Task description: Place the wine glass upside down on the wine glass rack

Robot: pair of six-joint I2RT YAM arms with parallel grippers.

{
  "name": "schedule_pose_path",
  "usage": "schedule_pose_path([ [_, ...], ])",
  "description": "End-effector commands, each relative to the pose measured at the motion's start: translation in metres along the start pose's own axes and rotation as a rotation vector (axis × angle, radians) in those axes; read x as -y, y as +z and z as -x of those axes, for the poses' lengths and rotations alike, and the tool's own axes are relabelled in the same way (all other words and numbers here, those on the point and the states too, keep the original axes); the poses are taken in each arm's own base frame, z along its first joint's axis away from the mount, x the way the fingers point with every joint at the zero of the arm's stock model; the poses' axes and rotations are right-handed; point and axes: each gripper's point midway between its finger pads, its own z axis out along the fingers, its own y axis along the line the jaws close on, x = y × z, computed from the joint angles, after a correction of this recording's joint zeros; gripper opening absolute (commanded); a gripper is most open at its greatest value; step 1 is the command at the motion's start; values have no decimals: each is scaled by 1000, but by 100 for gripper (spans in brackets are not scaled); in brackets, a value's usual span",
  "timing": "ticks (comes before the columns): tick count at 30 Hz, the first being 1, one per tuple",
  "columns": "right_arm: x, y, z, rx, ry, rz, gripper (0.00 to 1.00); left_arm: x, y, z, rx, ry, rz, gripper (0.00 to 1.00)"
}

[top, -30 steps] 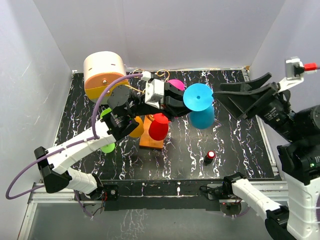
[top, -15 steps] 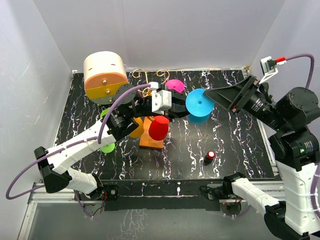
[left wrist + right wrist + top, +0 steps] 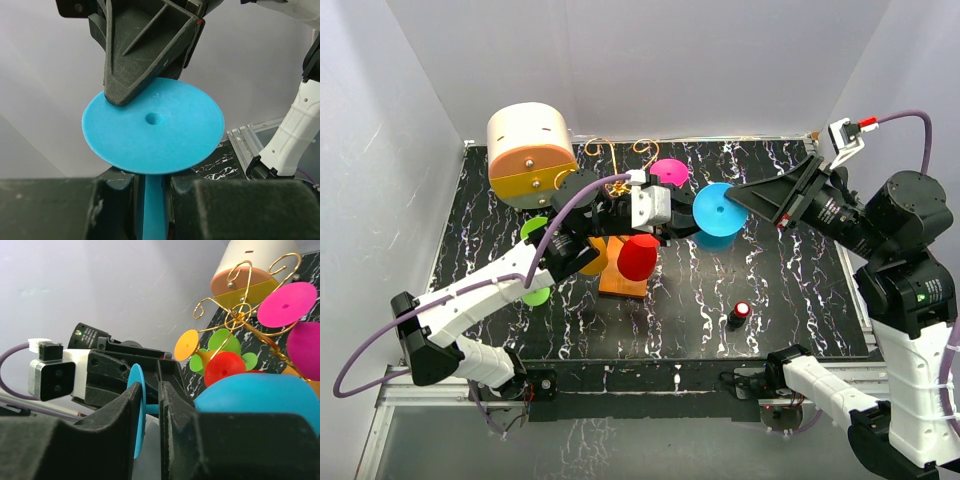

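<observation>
The blue wine glass [image 3: 720, 212] hangs upside down over the mat, its foot disc [image 3: 152, 132] facing up. My left gripper [image 3: 682, 222] is shut on its stem [image 3: 154, 210]. My right gripper [image 3: 150, 407] straddles the rim of the foot [image 3: 136, 410], its jaws narrowed, with a thin gap still showing on the stem side. The blue bowl [image 3: 260, 395] fills the right wrist view's lower right. The gold wire wine glass rack [image 3: 240, 310] stands on its orange base [image 3: 623, 282] left of the blue glass. It carries magenta [image 3: 670, 170], red [image 3: 638, 258] and orange [image 3: 592, 255] glasses.
A cream-and-orange drum-shaped box [image 3: 528, 150] sits at the back left. Green glasses [image 3: 533, 295] show beside the left arm. A small black and red object [image 3: 739, 313] lies at the front right. White walls close in the mat.
The right gripper moved left onto the blue glass's foot and its jaws narrowed around it. The left gripper kept its hold on the stem and shifted slightly right.
</observation>
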Motion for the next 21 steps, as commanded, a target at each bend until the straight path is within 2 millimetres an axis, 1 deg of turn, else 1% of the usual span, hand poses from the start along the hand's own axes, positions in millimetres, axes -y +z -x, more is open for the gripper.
schedule_pose_path([
  [1,-14,1,-1,-20,20,81,16,-7,1,31,89,88,20,0],
  [3,-21,1,1,-15,22,114,14,-8,5,22,75,75,16,0],
  [6,-22,2,1,-20,25,121,8,-8,6,19,71,66,14,0],
  [8,-19,4,-1,-24,28,118,0,-9,6,19,73,63,18,0],
  [11,-16,2,2,3,23,100,0,-11,7,16,68,55,28,1],
  [12,-15,1,4,20,13,92,0,-11,7,15,65,52,34,7],
  [13,-14,0,7,42,2,78,0,-13,7,13,61,48,42,18],
  [15,-9,-3,19,117,-26,31,0,-16,5,12,57,33,74,50],
  [16,-7,-6,25,155,-38,8,0,-20,3,11,58,28,103,64],
  [17,-4,-8,30,190,-48,-13,0,-22,0,9,58,20,126,73],
  [18,-2,-10,35,223,-62,-31,0,-24,-1,5,57,9,152,81],
  [19,0,-12,41,258,-76,-50,0,-26,-8,16,88,4,184,86],
  [20,2,-14,46,291,-84,-64,0,-25,-13,14,99,-28,204,91],
  [21,2,-15,52,321,-94,-72,0,-26,-17,23,125,-30,224,93],
])
